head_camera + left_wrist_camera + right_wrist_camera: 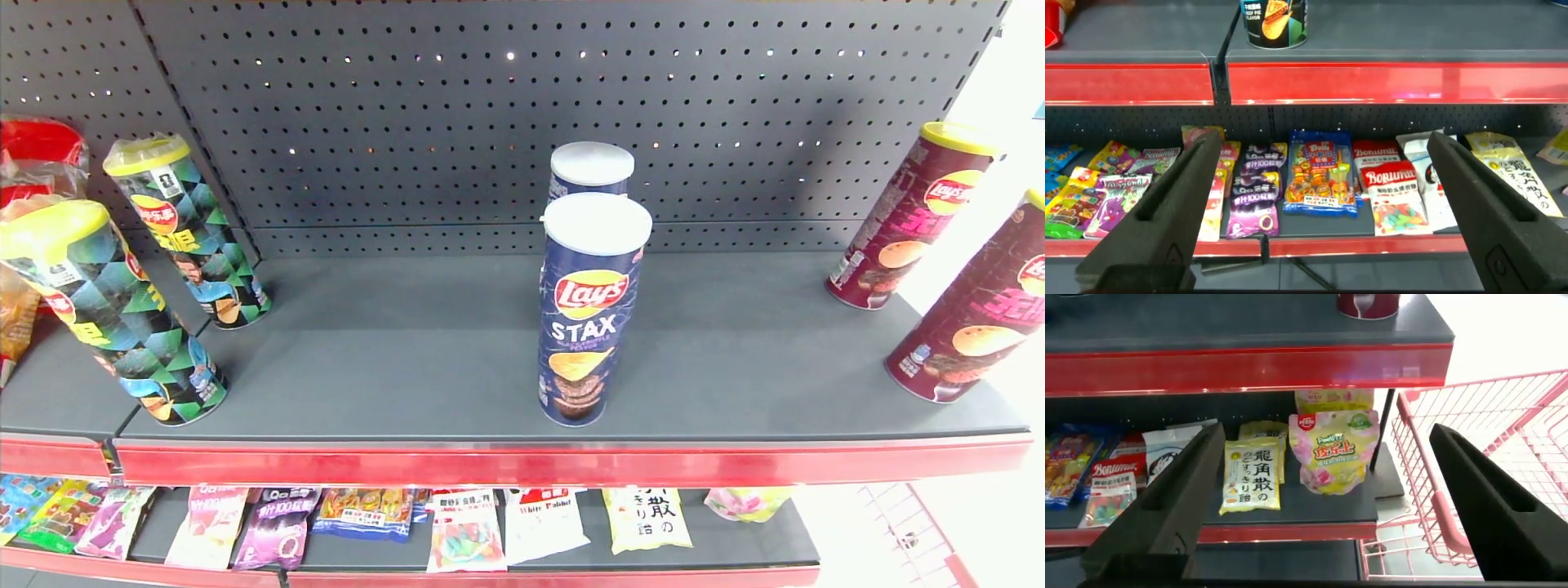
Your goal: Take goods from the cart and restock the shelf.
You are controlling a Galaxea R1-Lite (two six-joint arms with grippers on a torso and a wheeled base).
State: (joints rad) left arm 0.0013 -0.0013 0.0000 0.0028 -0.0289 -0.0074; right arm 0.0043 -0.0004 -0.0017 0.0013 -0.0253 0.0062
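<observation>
Upper shelf: two green-patterned chip cans stood at left end; two blue chip cans at middle, one behind other, front one near front edge; two maroon chip cans at right end. Lower shelf: snack bags laid in row. Pink wire cart seen beside shelf's right end. Left gripper and right gripper held spread wide, nothing gripped, before lower shelf.

left end effector: matte black tapered fingers | right end effector: same
</observation>
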